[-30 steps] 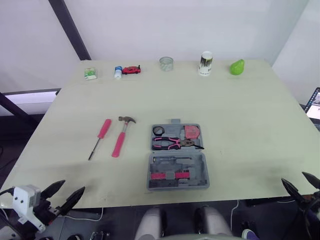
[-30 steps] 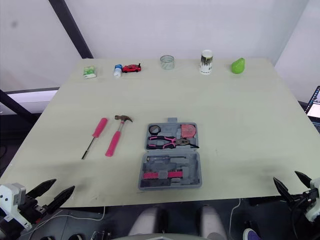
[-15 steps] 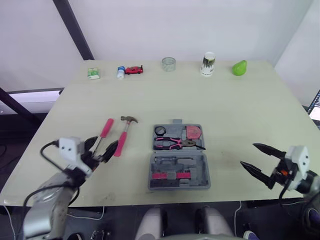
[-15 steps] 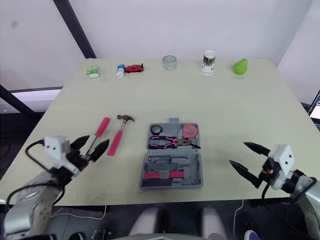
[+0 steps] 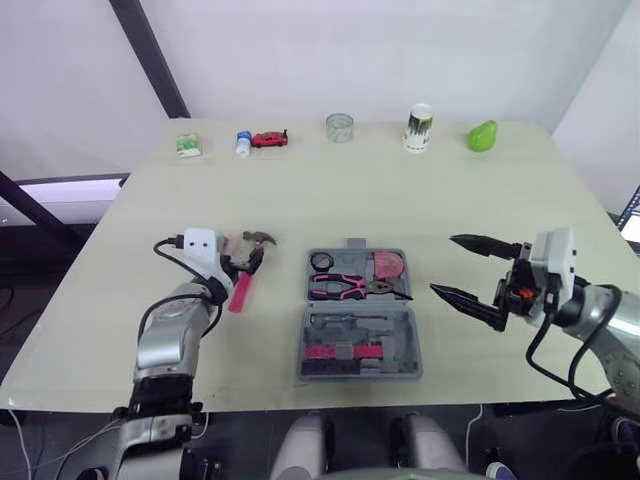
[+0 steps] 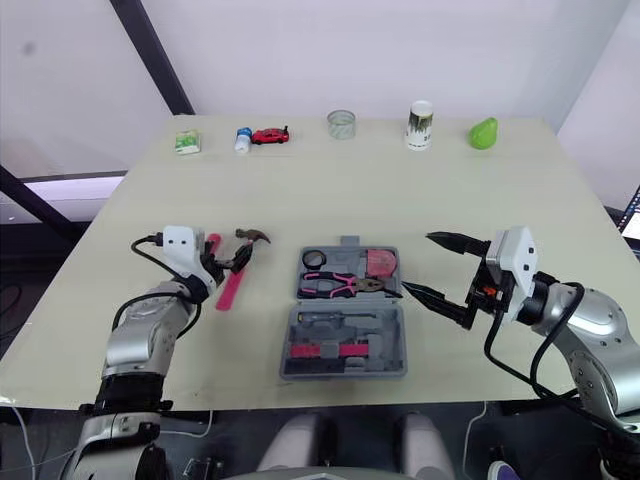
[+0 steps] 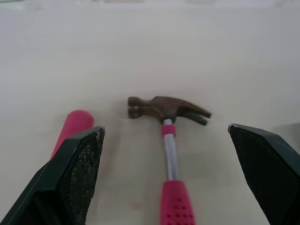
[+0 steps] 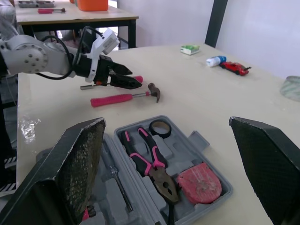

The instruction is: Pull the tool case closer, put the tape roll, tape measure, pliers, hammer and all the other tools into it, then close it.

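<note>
The grey tool case lies open at the table's near middle. Its far half holds the black tape roll, pink-handled pliers and red tape measure. The near half carries small pink and grey pieces. To its left lies the hammer with a pink handle. The pink screwdriver lies just left of the hammer. My left gripper is open low over the hammer's shaft, one finger on each side. My right gripper hovers open just right of the case.
Along the far edge stand a green box, a small bottle, a red toy car, a clear glass, a paper cup and a green pear. A screen sits off the right edge.
Both arms have risen from below the near table edge. The left gripper moved forward to the hammer; the right gripper moved in toward the case's right side.
</note>
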